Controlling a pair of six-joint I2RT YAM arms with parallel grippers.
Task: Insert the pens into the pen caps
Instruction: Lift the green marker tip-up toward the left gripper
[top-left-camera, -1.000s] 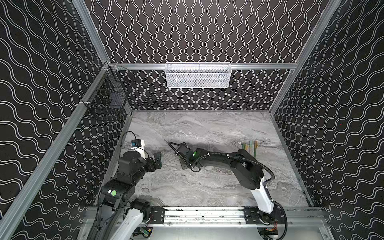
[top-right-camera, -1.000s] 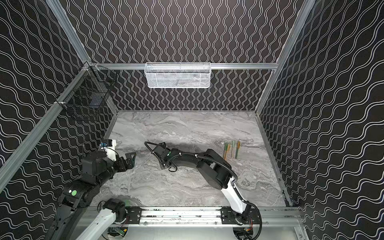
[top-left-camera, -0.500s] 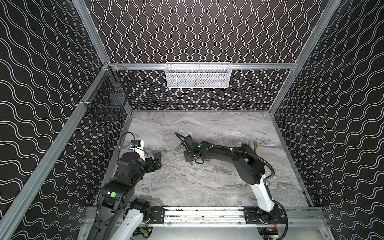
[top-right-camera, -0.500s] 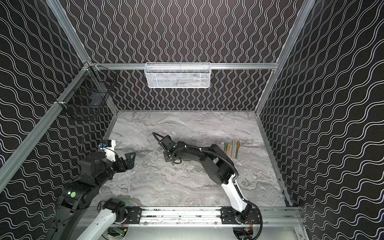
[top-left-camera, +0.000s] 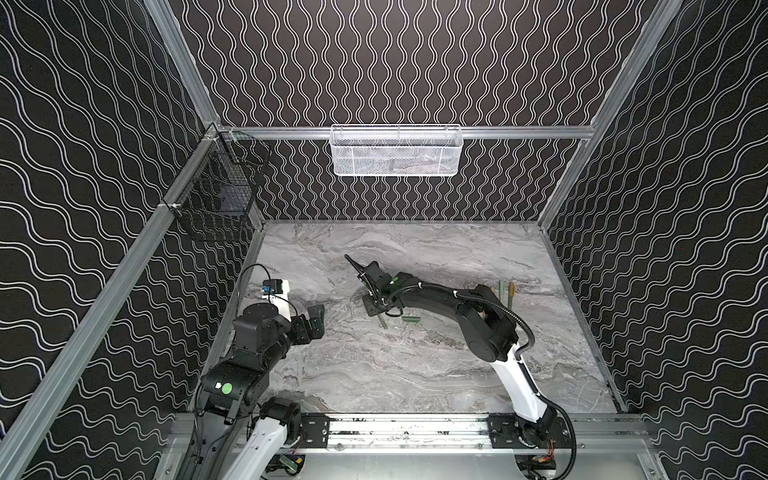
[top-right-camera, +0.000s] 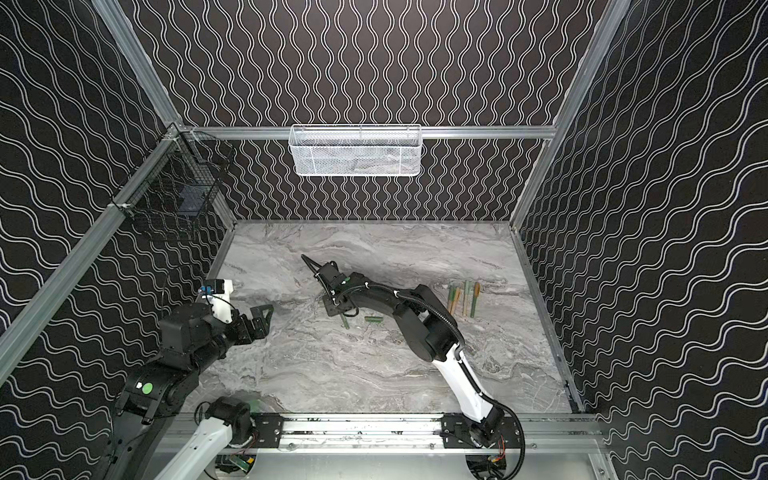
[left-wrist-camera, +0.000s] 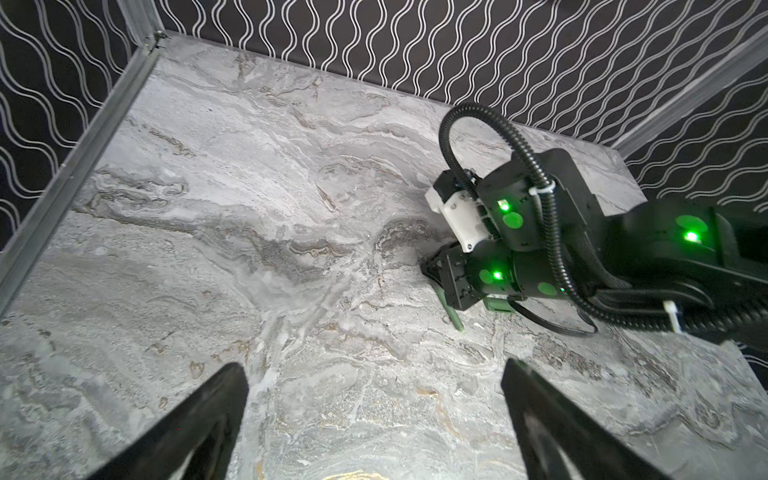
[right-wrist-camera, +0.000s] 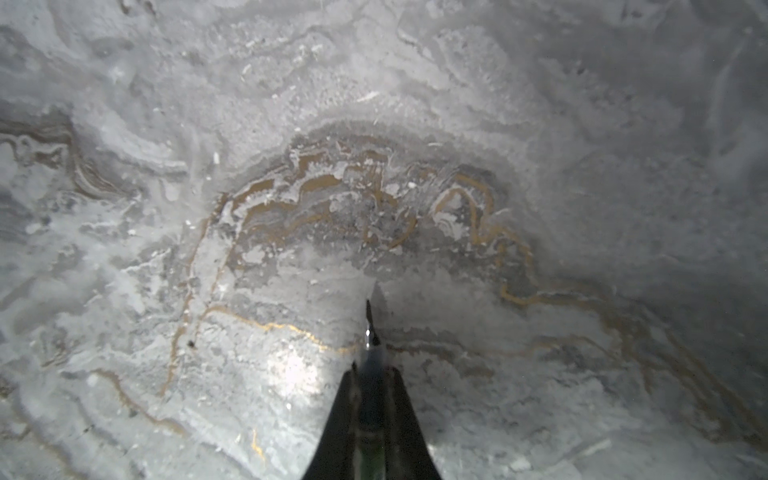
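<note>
Right fingers (right-wrist-camera: 345, 411) are clamped tight on a green pen (right-wrist-camera: 369, 332); in the right wrist view its dark grey tip pokes out past the fingertips, close over the bench (right-wrist-camera: 166, 208), and a bit of green barrel shows between the fingers. Can't tell if the tip touches the bench. In both top views the right arm reaches across to mid-bench, and the pen (top-left-camera: 382, 322) shows as a short green stick coming out from under the gripper, toward the front. A green cap (top-left-camera: 410, 319) lies flat on the bench just beside that pen, on its right and apart from it, not held; the left wrist view also shows it (left-wrist-camera: 498, 304), partly hidden under the right arm. Left fingers (left-wrist-camera: 199, 424) are spread fully wide and hold nothing; they hang over bare bench on the left side (top-left-camera: 314, 318), well apart from the pen and cap. More pens (top-right-camera: 463, 299), green and orange, lie side by side in a row near the right edge of the bench, behind the right arm's elbow; too small to tell if they're capped. White mesh basket (top-left-camera: 395, 151) hangs on the back rail, black wire basket (top-left-camera: 216, 199) on the left rail.
</note>
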